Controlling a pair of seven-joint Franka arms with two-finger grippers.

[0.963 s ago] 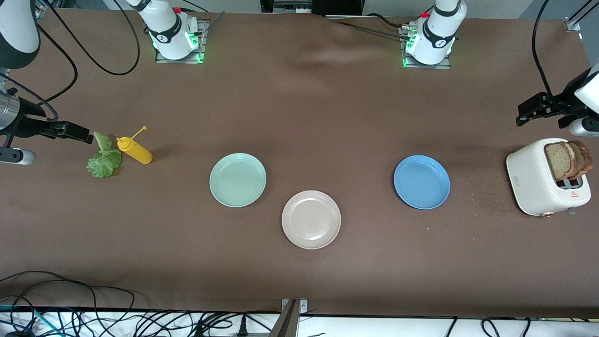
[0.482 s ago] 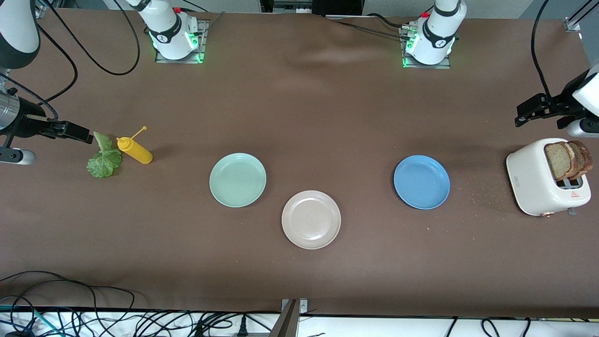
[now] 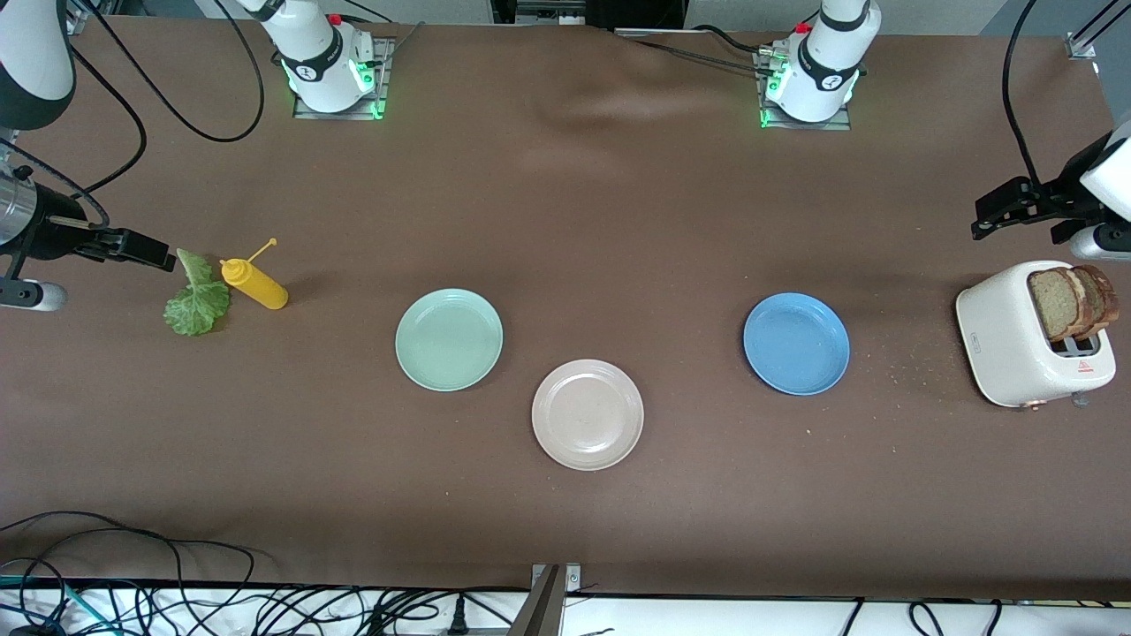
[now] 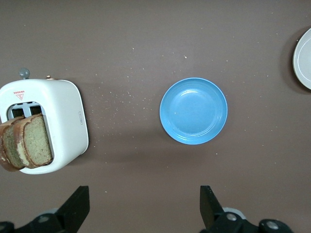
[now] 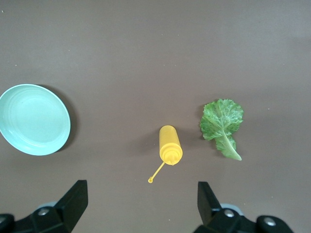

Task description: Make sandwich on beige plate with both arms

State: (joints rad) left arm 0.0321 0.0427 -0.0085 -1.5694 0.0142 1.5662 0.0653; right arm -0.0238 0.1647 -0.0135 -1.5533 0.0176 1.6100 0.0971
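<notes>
The brown surface (image 3: pixel 565 221) carries the empty beige plate (image 3: pixel 588 414) as its hub, with a white toaster (image 3: pixel 1012 340) holding two bread slices (image 3: pixel 1071 302) toward the left arm's end and a lettuce leaf (image 3: pixel 196 296) beside a yellow bottle (image 3: pixel 254 283) toward the right arm's end. The left gripper (image 4: pixel 144 208) hangs near the toaster and the right gripper (image 5: pixel 141 206) hangs over the surface near the lettuce, both with jaws wide and empty. To start well, the left should probably pinch one slice by its crust, lift straight up, and lay it flat at the plate's centre.
</notes>
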